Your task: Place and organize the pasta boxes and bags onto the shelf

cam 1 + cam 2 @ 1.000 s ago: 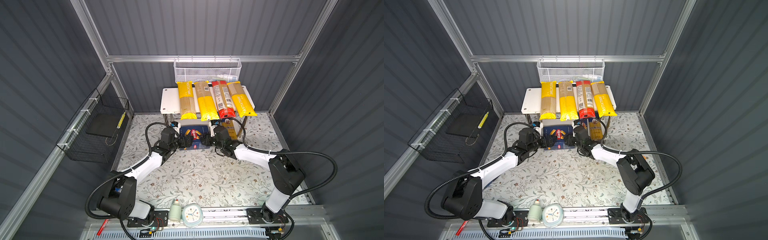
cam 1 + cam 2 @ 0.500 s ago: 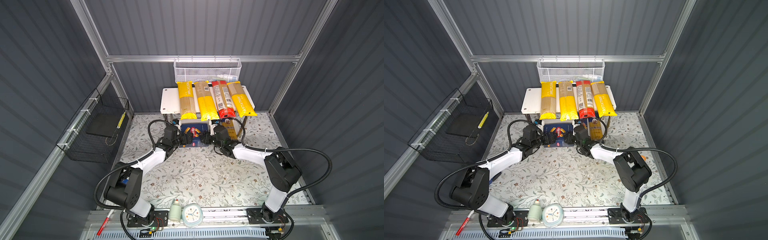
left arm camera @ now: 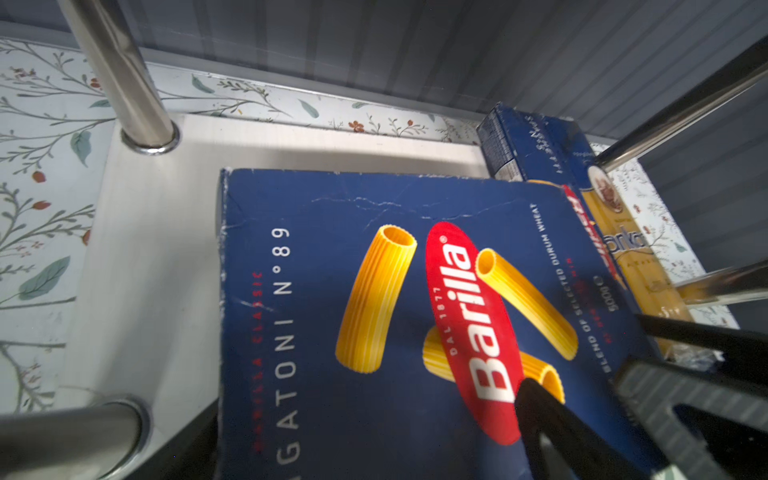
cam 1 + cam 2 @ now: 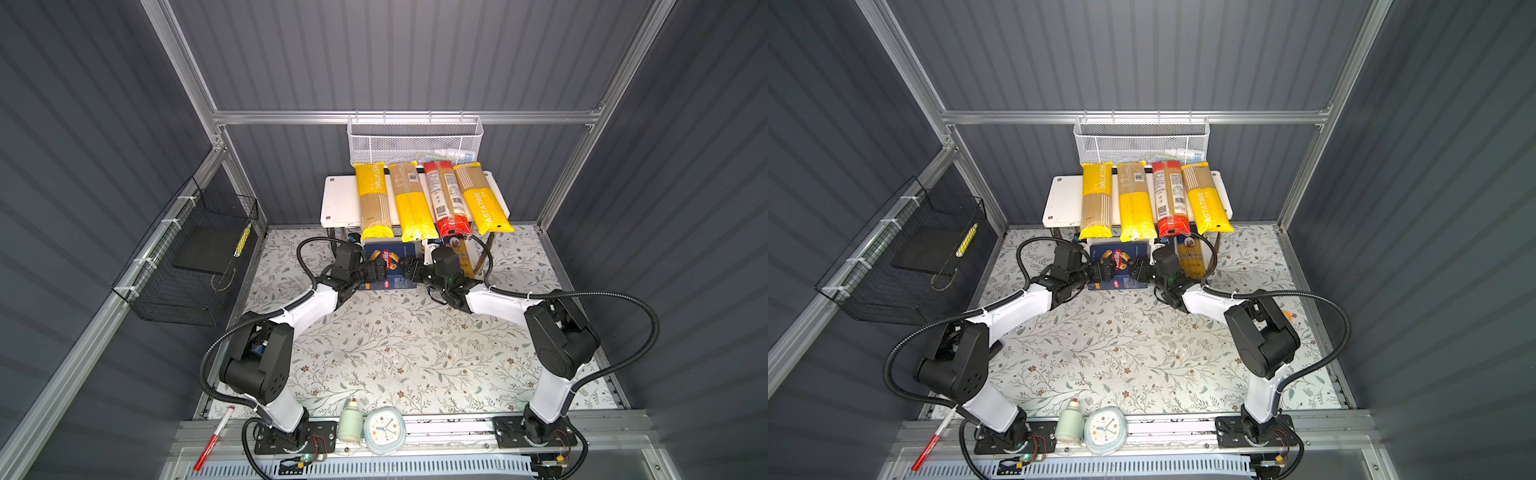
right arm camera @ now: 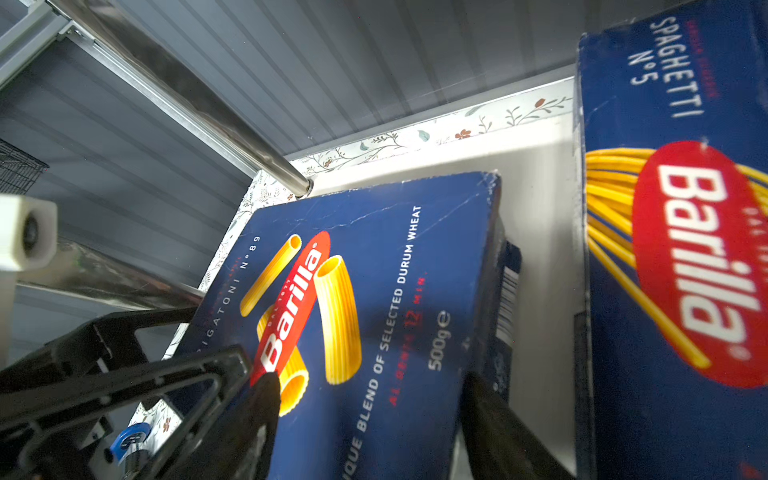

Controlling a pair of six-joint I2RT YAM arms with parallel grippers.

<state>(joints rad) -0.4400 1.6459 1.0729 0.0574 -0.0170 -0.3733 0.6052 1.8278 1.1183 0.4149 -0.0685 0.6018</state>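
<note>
The wide blue rigatoni pasta box (image 4: pixel 390 261) (image 4: pixel 1119 261) lies flat, its far end on the shelf's lower board (image 3: pixel 145 249) under the top board (image 4: pixel 338 203). My left gripper (image 4: pixel 376 269) (image 3: pixel 370 419) is open at its left near part. My right gripper (image 4: pixel 409 266) (image 5: pixel 372 386) is part open at its right near part. The narrow spaghetti box (image 5: pixel 673 249) (image 3: pixel 536 145) lies on the lower board to the right, next to the ankara bag (image 4: pixel 463 259) (image 3: pixel 636 266). Three yellow bags (image 4: pixel 374 203) (image 4: pixel 409 203) (image 4: pixel 482 199) and a red bag (image 4: pixel 446 199) lie across the top board.
Chrome legs (image 3: pixel 120 75) stand at the shelf's corners beside the box. A white mesh basket (image 4: pixel 415 141) hangs on the back wall and a black wire basket (image 4: pixel 195 257) on the left wall. A clock (image 4: pixel 384 430), a bottle (image 4: pixel 350 422) and a red pen (image 4: pixel 214 438) lie at the front rail.
Both grippers have moved toward the shelf with the rigatoni box between them. The box has slid farther in under the top board.
</note>
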